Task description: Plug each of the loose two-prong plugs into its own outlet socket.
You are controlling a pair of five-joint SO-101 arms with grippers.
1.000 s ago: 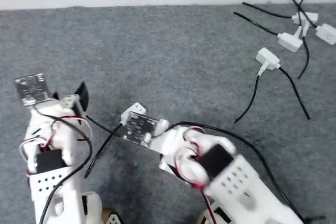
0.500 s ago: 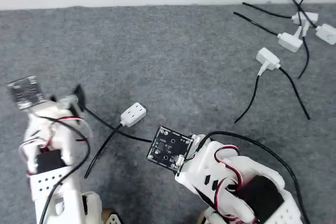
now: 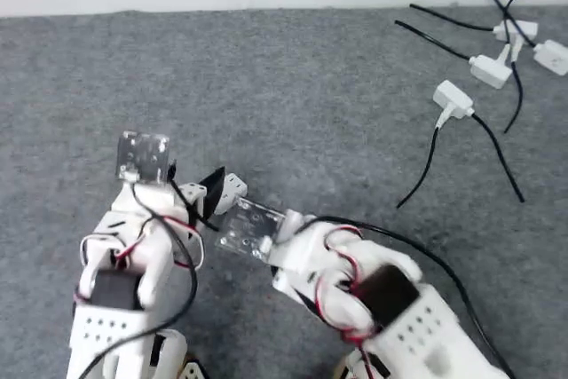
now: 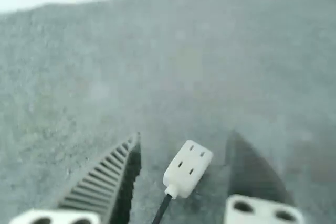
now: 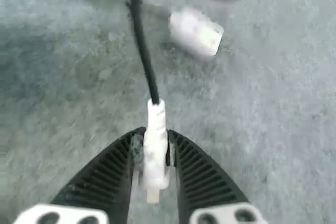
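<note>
Outlet socket (image 4: 188,169) on grey worktop (image 4: 157,51), between spread fingers of left gripper (image 4: 184,140), not touching. Right gripper (image 5: 155,131) clamps plug (image 5: 155,156); socket just ahead. Best, by judgement: left gripper pinches socket body, steadies it; then plug squared to socket face, straight push.

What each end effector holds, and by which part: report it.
Right end effector grips the white plastic two-prong plug by its body. Left end effector holds nothing.
</note>
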